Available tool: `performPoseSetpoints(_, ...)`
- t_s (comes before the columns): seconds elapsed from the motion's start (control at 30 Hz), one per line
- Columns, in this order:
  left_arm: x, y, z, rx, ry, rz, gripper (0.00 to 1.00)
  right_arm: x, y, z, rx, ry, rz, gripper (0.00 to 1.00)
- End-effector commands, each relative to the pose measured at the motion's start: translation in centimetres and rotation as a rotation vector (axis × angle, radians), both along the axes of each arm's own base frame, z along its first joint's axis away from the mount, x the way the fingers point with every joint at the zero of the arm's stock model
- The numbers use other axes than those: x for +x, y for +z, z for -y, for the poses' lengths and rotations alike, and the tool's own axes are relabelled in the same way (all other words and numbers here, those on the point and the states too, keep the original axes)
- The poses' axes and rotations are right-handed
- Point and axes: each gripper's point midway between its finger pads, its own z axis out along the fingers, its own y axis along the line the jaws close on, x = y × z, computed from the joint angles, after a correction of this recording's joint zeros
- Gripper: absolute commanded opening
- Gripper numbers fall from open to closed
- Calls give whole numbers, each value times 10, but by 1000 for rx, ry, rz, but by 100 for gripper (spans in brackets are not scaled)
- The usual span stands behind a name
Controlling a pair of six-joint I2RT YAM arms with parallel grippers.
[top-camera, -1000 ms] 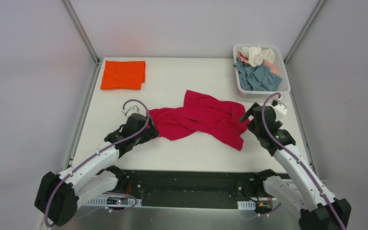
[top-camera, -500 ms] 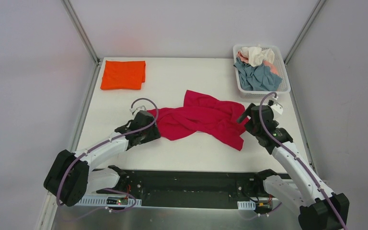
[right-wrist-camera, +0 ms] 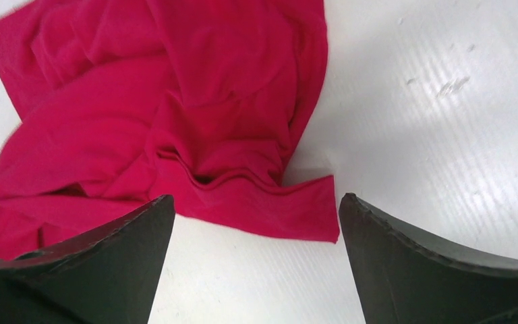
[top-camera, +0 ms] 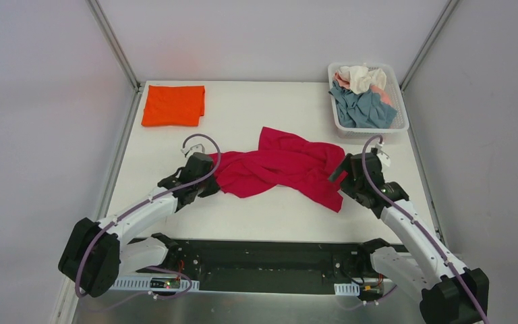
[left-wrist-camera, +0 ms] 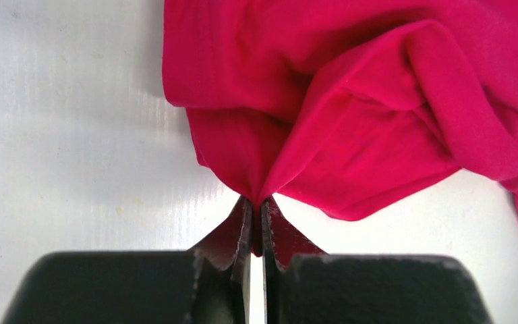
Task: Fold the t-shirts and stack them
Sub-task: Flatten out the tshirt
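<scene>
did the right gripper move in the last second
Yes. The right gripper has drawn back from the white basket toward the near edge of the table and slightly left, beside the right end of the crimson t-shirt.

The left arm [top-camera: 141, 210] reaches forward and to the right from its base at the near left corner, lying low, its purple cable looping above the wrist. The left gripper [left-wrist-camera: 256, 202] has its two fingers pressed together on a fold of the red shirt [left-wrist-camera: 351, 121], with only a thin slit showing between them below the tips. The right arm [top-camera: 415, 229] stretches forward and leftward from the near right corner, its wrist turned to face left. The right gripper [right-wrist-camera: 256, 200] is spread wide: its dark fingers stand well apart and hold nothing.
</scene>
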Motion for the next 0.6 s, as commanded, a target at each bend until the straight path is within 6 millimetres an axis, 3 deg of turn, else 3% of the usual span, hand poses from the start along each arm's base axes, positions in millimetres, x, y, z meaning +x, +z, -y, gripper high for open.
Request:
performPoseSetpoints(0.0, 1, 19, -4, -15, 15, 33, 0, -26, -27, -16, 82, 49, -142, 94)
performPoseSetpoints(0.13, -2, 21, -4, -20, 11, 38, 0, -35, -49, -9, 44, 12, -218, 93)
performPoseSetpoints(0.4, -1, 24, -6, -12, 8, 52, 0, -22, -75, -14, 38, -11, -264, 89)
performPoseSetpoints(0.47, -1, 25, -6, -13, 7, 53, 0, -23, -84, -16, 41, -11, -290, 84)
performPoseSetpoints(0.57, 0, 27, -7, -12, 13, 58, 0, -25, -88, -20, 56, -1, -313, 64)
